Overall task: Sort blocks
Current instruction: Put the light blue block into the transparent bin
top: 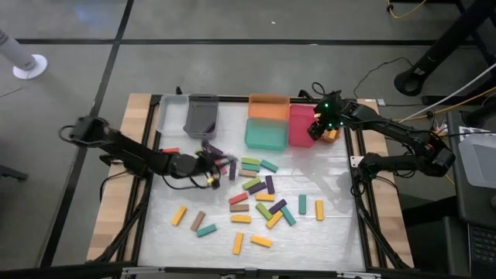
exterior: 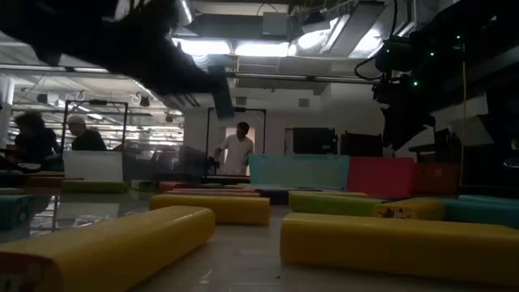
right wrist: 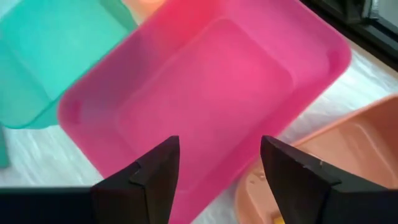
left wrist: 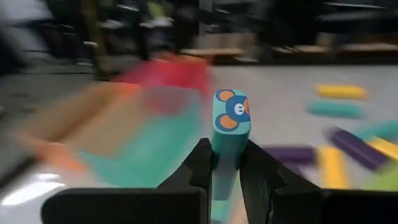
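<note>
Meanwhile, the left gripper (left wrist: 225, 171) pinches a teal block (left wrist: 229, 134) upright, above the worktop (top: 325, 232) near the grey bin (top: 201, 116). Other blocks (top: 256, 203) lie scattered mid-worktop. With fingers spread and holding nothing, the right gripper (right wrist: 217, 171) hovers over the pink bin (right wrist: 205, 93).

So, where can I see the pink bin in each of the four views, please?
High view: the pink bin is at the table's far edge, just left of the open right gripper.
Low view: low red-pink wall, right of centre.
Left wrist view: blurred pink patch beyond the held block.
Right wrist view: fills the centre.
Shared landmark: the teal bin beside it.
</note>
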`<state>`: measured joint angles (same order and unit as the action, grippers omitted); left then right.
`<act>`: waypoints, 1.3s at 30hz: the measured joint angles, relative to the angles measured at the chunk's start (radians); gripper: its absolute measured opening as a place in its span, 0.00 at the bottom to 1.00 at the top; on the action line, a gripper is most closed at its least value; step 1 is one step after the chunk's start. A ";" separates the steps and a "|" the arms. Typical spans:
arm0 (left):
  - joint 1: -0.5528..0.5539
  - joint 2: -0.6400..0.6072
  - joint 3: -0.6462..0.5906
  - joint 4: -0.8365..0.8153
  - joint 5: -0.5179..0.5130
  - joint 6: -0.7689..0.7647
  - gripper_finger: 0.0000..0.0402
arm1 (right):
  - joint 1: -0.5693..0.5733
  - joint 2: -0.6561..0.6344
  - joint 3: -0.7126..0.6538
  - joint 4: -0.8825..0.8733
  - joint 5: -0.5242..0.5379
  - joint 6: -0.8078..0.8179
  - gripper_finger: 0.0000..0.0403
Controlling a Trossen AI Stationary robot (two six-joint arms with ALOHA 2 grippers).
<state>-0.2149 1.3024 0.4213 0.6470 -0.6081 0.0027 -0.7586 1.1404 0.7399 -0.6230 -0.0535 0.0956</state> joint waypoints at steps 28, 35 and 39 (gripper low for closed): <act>0.404 -0.572 -0.040 -1.237 -0.477 -0.809 0.14 | 0.338 -0.001 0.000 0.441 -0.275 -0.005 0.56; 0.490 -0.572 -0.085 -1.232 -0.476 -0.854 0.18 | 0.608 0.033 0.000 0.458 0.041 0.005 0.56; 0.514 -0.572 -0.102 -1.226 -0.464 -0.860 0.20 | 0.728 0.088 0.000 0.458 0.194 0.012 0.56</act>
<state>0.2987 0.7300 0.3193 -0.5787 -1.0721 -0.8570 -0.0309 1.2286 0.7399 -0.1646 0.1402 0.1076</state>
